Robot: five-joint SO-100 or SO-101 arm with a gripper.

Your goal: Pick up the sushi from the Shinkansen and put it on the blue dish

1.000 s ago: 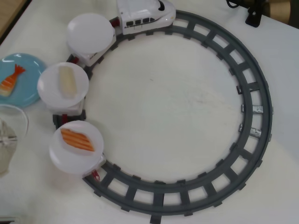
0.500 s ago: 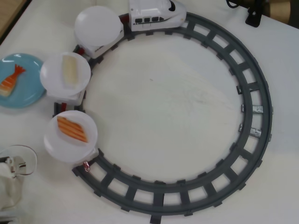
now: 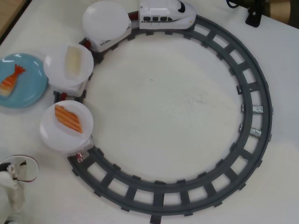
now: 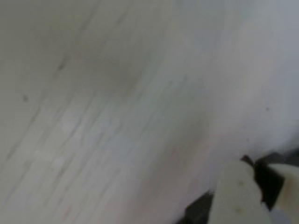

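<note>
The shrimp sushi (image 3: 11, 79), orange-and-white striped with a red forked tail, lies on the light-blue dish (image 3: 28, 93) at the left edge of the overhead view. The white Shinkansen (image 3: 166, 14) stands at the top of the grey track and pulls three round white plates. The first plate (image 3: 106, 19) is bare, the second holds a plain whitish piece (image 3: 73, 61), and the third holds an orange-striped salmon piece (image 3: 68, 118). My gripper (image 4: 261, 186) shows blurred in the wrist view's lower right corner, low over bare table, with its jaws close together and nothing between them. The arm (image 3: 9, 186) is at the overhead view's lower left corner.
The grey ring track (image 3: 254, 88) fills most of the white table. A black stand (image 3: 254, 14) sits at the top right. A strip of wooden floor or edge shows at the top left corner.
</note>
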